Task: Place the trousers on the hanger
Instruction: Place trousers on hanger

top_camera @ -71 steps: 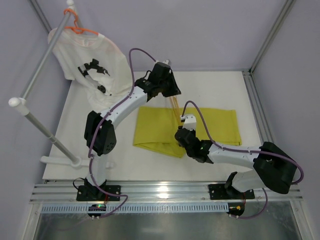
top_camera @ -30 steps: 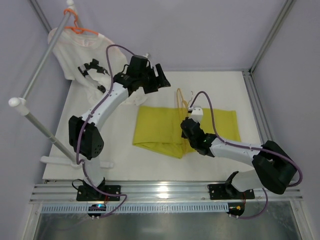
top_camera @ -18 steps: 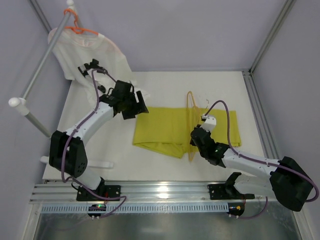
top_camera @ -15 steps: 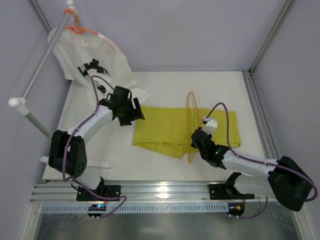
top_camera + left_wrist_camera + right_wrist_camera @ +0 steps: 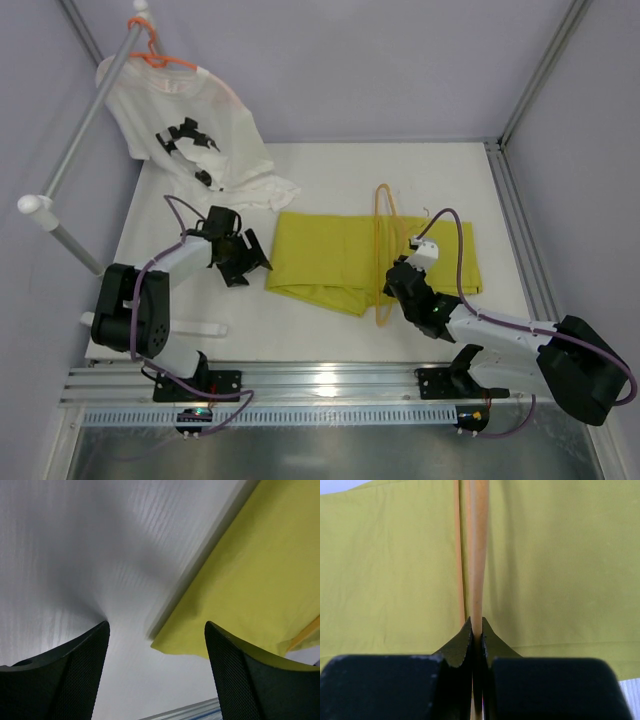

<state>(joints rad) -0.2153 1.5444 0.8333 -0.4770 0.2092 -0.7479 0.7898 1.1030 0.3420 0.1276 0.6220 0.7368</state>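
Yellow-green trousers point(image 5: 320, 260) folded flat, thin hanger point(image 5: 479, 555) across

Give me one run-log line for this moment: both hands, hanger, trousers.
left hand: open, near trousers corner, not touching | right hand: shut on hanger | hanger: lying across trousers

The trousers point(image 5: 325, 255), yellow-green, lie folded flat, stretched left to right. The thin yellow hanger point(image 5: 479, 555) lies across their right half, crossing them from near edge to far edge.

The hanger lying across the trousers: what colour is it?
Yellow-orange; the hanger shows best in right wrist view.
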